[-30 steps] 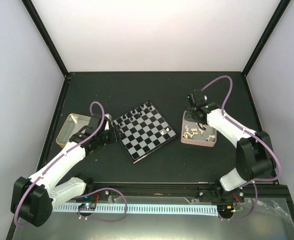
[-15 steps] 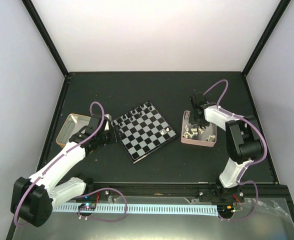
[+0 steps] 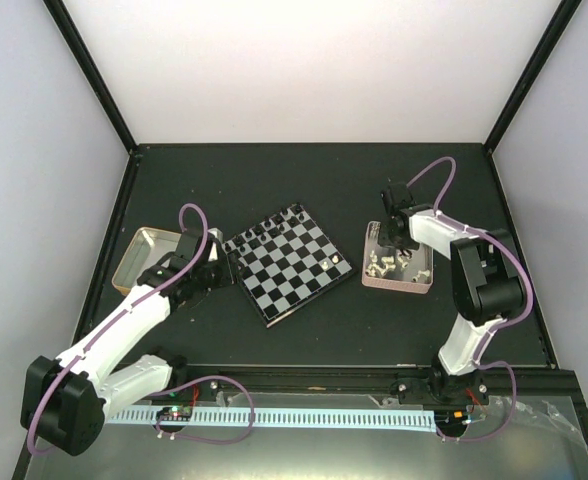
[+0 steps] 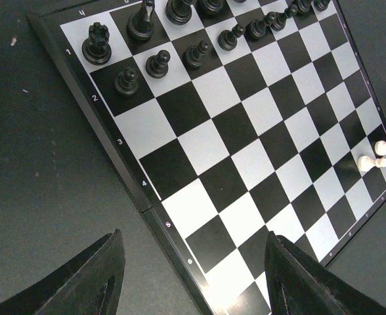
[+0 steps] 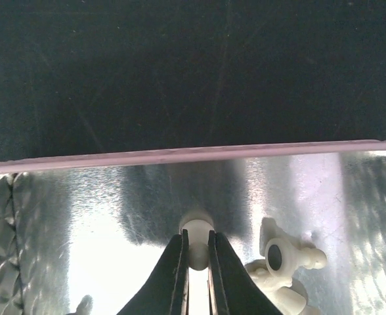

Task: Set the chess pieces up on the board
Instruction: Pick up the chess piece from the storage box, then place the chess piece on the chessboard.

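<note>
The board (image 3: 284, 272) lies tilted at mid-table, with black chess pieces (image 3: 274, 226) in rows along its far-left side (image 4: 160, 62) and two white ones (image 4: 373, 157) at its right edge. My left gripper (image 3: 220, 266) hangs open over the board's (image 4: 245, 164) numbered left rim, nothing between its fingers (image 4: 94, 275). My right gripper (image 3: 393, 236) is down in the pink-rimmed tray (image 3: 398, 284), shut on a small cream-white chess piece (image 5: 197, 230). Loose white pieces (image 5: 281, 259) lie just right of it on the tray's shiny floor.
An open metal tin (image 3: 137, 256) sits left of the left arm. The tray's pink rim (image 5: 193, 156) runs across just beyond the held piece. Black frame posts stand at the table's far corners.
The right arm has swung and dipped into the tray, and its jaws have closed on a white piece. The left arm and its open jaws have not moved.
</note>
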